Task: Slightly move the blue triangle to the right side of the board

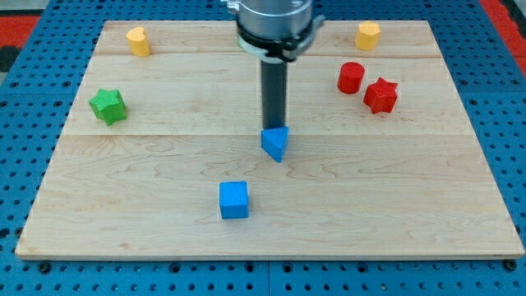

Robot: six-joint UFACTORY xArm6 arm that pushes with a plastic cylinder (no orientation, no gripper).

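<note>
The blue triangle [276, 144] lies near the middle of the wooden board [394, 205]. My tip [273, 128] is at the triangle's top edge, touching or just behind it, slightly toward its left. The dark rod rises straight up from there to the arm's head at the view's top.
A blue cube [233, 200] lies below and left of the triangle. A green star [108, 106] is at the left. A yellow block [138, 40] is at top left, another yellow block [367, 35] at top right. A red cylinder [351, 77] and red star [380, 95] are at the right.
</note>
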